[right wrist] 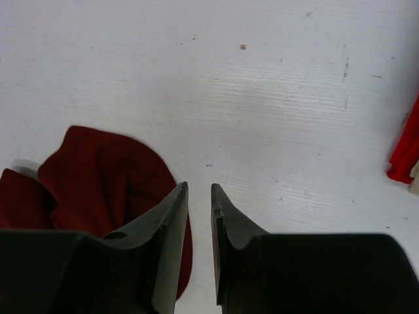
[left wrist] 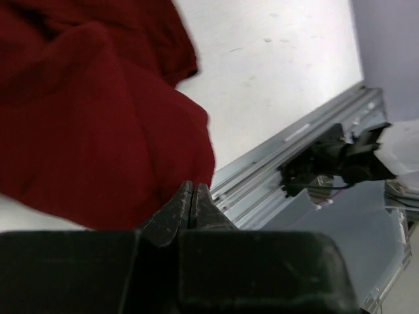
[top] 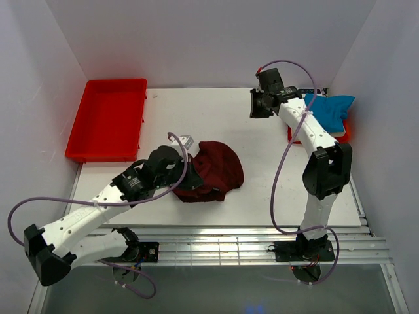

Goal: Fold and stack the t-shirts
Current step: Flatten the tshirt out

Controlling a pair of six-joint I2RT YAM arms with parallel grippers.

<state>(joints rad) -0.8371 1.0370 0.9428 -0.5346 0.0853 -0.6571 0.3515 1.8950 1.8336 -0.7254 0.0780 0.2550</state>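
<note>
Maroon t-shirt (top: 213, 171), lying crumpled — left gripper (left wrist: 194, 188) pressed together beside its edge, right gripper (right wrist: 199, 190) slightly parted, empty — should be spread flat before any fold.

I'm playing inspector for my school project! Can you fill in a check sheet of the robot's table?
Surface: white table, a few small marks.
Job's things: maroon t-shirt crumpled mid-table; blue t-shirt bunched on the right red tray.
Clutter: empty left red tray.
Grippers: left gripper shut beside the maroon cloth, pinch unclear; right gripper open, empty.
Cables: purple cables loop along both arms.
Surroundings: white walls; metal rails at near edge.
</note>
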